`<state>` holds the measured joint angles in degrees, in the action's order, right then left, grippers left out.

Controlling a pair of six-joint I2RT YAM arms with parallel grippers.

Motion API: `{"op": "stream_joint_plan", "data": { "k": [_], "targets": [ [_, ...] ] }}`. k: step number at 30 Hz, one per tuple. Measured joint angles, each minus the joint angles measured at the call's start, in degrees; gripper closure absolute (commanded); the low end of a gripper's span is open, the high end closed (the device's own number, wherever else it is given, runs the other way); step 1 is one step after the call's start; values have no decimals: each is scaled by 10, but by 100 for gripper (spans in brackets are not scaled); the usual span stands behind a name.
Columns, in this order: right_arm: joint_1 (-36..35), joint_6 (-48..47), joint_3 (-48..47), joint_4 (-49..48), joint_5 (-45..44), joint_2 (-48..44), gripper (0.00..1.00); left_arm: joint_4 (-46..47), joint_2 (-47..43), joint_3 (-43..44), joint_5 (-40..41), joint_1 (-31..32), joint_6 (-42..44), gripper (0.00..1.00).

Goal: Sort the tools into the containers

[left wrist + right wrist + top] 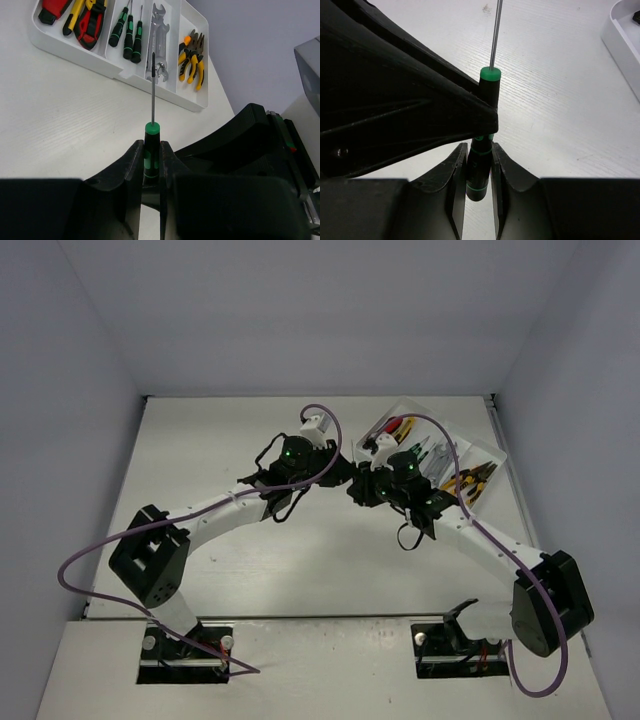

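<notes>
A thin black-green screwdriver [151,134] is held above the table, its shaft pointing toward the white tray [75,57]. My left gripper [151,149] is shut on the middle of its handle. My right gripper [479,152] is closed around the handle's rear end [479,182], just behind the left gripper's fingers [445,107]. In the top view both grippers meet left of the tray [405,405]. The tray holds utility knives [90,25], three screwdrivers [129,32], wrenches [159,30] and pliers [192,55], each kind in its own compartment.
The tray stands angled at the back right of the white table [220,440]. Grey walls enclose the table on three sides. The right arm's black body [250,150] is close beside my left gripper. Purple cables [90,555] loop off both arms.
</notes>
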<state>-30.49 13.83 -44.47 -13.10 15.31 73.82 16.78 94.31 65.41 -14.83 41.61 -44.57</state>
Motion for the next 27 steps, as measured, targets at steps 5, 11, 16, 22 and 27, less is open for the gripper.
{"op": "stream_joint_plan", "data": {
  "k": [5,11,16,22,27],
  "targets": [
    [-3,10,0,-2,-16,0,100,2,0,-1,15,0,5,37],
    [4,34,0,-5,-52,9,100,-14,-30,-41,76,-5,25,20],
    [40,72,-7,-1,-76,47,100,-122,-92,-37,150,-4,78,20],
    [155,133,-111,26,-103,147,92,-314,-191,32,276,-8,181,15],
    [215,163,-210,38,-118,248,83,-411,-318,41,339,-25,241,11]
  ]
}}
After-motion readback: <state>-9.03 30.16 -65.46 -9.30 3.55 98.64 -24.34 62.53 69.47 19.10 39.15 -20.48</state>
